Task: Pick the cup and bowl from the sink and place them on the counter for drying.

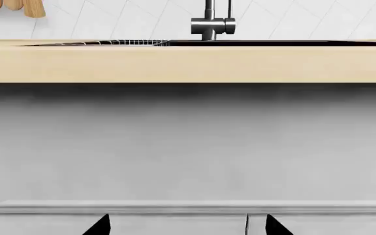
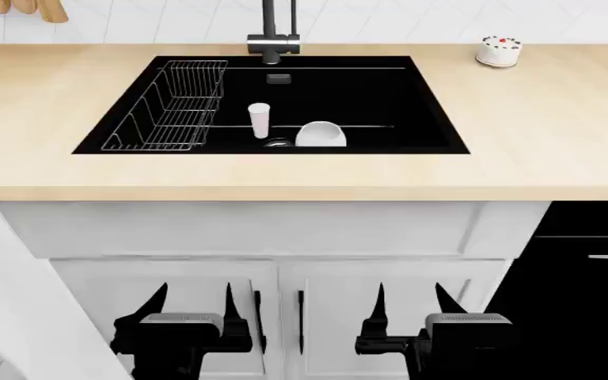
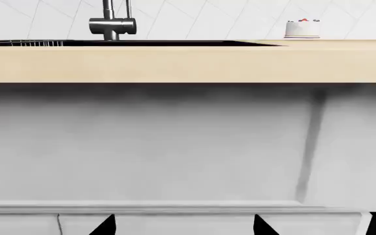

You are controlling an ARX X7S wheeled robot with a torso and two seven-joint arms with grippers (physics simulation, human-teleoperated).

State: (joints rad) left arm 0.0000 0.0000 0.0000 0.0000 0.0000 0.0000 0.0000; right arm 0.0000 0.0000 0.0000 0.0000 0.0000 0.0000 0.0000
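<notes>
Both tools, left tool (image 2: 190,307) and right tool (image 2: 408,304), hang spread wide and empty below the counter (image 2: 557,119); cup (image 2: 259,119) and bowl (image 2: 321,134) stand inside the sink (image 2: 389,95).

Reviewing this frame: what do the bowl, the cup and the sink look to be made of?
The bowl looks like glazed ceramic: plain, glossy white. The cup is pale white-pink and fairly matte, so ceramic or plastic; the render leaves it open. The sink is matte black with no reflections, suggesting a composite or coated basin rather than bare steel.
</notes>
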